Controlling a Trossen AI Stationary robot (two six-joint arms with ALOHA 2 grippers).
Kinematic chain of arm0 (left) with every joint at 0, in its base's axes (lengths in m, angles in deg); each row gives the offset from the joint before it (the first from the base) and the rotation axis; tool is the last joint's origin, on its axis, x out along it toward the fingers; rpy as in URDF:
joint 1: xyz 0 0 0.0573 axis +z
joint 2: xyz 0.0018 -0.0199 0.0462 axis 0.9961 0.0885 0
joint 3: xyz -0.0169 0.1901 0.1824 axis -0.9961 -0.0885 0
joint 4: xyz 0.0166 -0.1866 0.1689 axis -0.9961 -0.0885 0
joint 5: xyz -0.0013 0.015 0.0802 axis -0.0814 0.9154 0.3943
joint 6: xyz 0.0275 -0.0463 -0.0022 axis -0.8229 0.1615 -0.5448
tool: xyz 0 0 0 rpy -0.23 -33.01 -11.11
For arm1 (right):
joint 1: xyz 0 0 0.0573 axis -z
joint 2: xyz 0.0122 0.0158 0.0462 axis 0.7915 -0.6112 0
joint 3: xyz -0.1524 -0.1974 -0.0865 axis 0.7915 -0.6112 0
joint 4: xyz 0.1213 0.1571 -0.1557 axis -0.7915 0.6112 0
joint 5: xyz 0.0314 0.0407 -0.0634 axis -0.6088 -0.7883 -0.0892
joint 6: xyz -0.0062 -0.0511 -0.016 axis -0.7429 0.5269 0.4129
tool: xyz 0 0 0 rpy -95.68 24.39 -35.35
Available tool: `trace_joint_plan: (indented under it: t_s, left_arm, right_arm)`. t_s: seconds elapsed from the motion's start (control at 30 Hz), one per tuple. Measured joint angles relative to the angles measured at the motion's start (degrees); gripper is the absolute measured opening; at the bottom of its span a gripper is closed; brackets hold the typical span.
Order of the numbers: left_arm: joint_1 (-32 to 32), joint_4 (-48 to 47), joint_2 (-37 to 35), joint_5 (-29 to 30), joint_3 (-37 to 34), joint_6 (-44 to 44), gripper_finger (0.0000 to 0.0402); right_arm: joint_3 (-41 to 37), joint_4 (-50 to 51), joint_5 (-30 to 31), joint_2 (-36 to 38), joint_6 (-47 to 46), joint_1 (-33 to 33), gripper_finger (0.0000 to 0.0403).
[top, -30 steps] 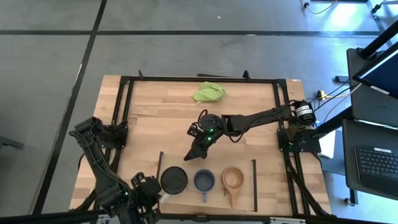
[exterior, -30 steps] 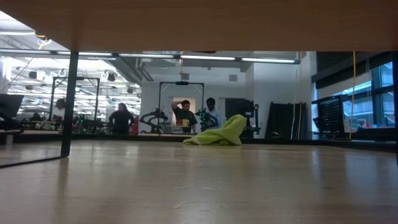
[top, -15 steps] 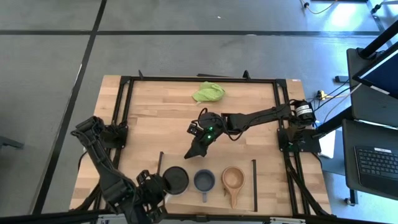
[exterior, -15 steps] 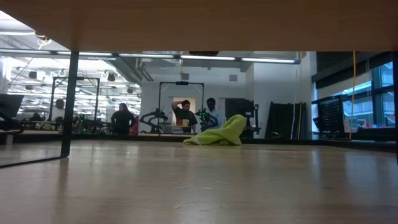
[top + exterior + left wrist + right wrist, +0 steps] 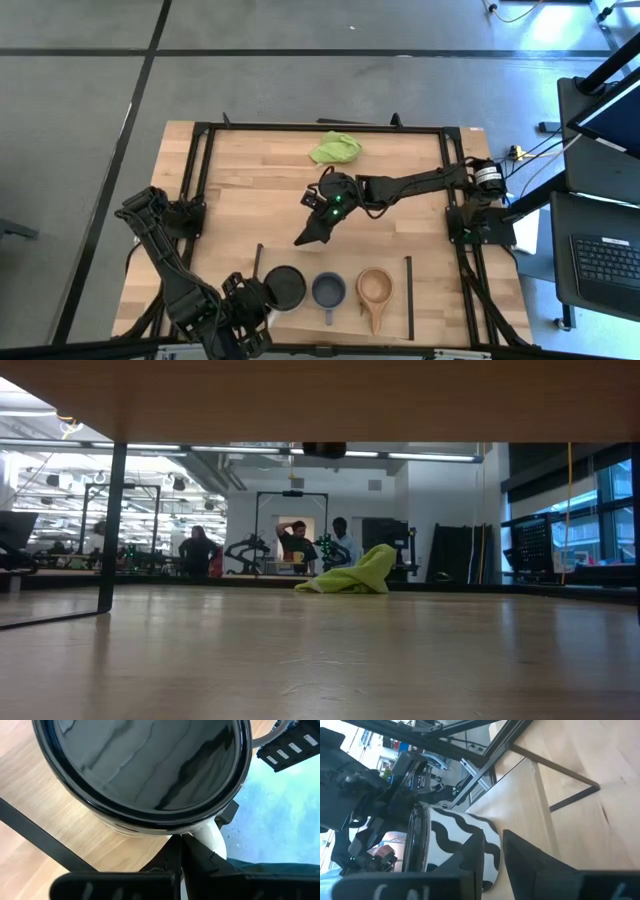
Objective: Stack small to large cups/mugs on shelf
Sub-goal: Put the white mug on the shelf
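Three cups stand in a row on the shelf at the table's near edge: a white mug with a dark inside at the left, a blue-grey mug in the middle, and a tan wooden cup at the right. My left gripper is at the white mug's near left side, shut on its handle. My right gripper hangs above the table just beyond the shelf. It points toward the white mug, open by a narrow gap, with nothing in it. My left gripper pinches the white mug's handle between its two fingers. It comes slanting down from the table's near left. The mug is upright, its mouth up, at the shelf's left end. Its base is hidden, so I cannot tell whether it rests on the board.
A lime-green cloth lies near the table's far edge. Thin black bars mark the shelf's short sides. Bare tabletop lies between the cloth and the shelf. People stand in the room beyond the table.
My right gripper has drawn back a little from the shelf toward the table's far edge, its finger gap unchanged. The three cups stay in their row.
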Motion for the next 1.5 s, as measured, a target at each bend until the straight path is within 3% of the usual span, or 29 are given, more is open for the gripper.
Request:
trace_joint_plan:
  t_s: [0.17,0.53,0.73,1.5]
  left_arm:
    - [0.1,0.1,0.0,0.0,0.0,0.7,0.0001]
    - [-0.5,-2.6,0.0,-1.5,0.0,0.9,0.0001]
    - [-0.4,-3.7,0.0,-1.6,0.0,0.8,0.0008]
    - [-0.4,-4.2,0.0,-1.3,0.0,0.7,0.0009]
  right_arm:
    - [0.0,0.0,0.0,0.0,0.3,0.7,0.0073]
    - [0.0,6.1,-7.1,3.5,3.5,1.8,0.0073]
    - [0.0,11.8,-5.7,4.4,4.9,-1.2,0.0071]
    - [0.0,7.9,-4.7,4.3,4.2,-6.4,0.0020]
